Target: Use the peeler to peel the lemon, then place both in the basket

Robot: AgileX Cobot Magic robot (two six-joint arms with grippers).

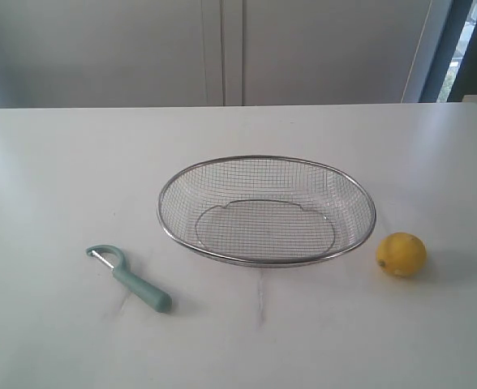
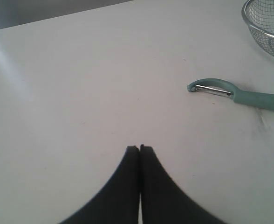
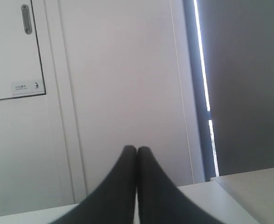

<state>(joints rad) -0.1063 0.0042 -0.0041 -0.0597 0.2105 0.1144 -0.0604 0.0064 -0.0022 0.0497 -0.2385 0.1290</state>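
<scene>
The yellow lemon (image 1: 401, 254) rests on the white table just right of the wire-mesh basket (image 1: 182, 178). The teal-handled peeler (image 1: 131, 279) lies on the table to the basket's front left, blade end pointing away from it. Neither arm shows in the exterior view. In the left wrist view my left gripper (image 2: 140, 148) is shut and empty above bare tabletop, well apart from the peeler (image 2: 239, 94), with the basket's rim (image 2: 249, 23) at the frame's corner. My right gripper (image 3: 137, 149) is shut and empty, facing a wall; lemon and basket are out of that view.
The white table (image 1: 60, 178) spreads wide around the three objects. Pale cabinet doors (image 1: 222, 49) stand behind its far edge, and a dark window strip (image 1: 466, 49) is at the back right. A second table surface (image 3: 258, 186) shows in the right wrist view.
</scene>
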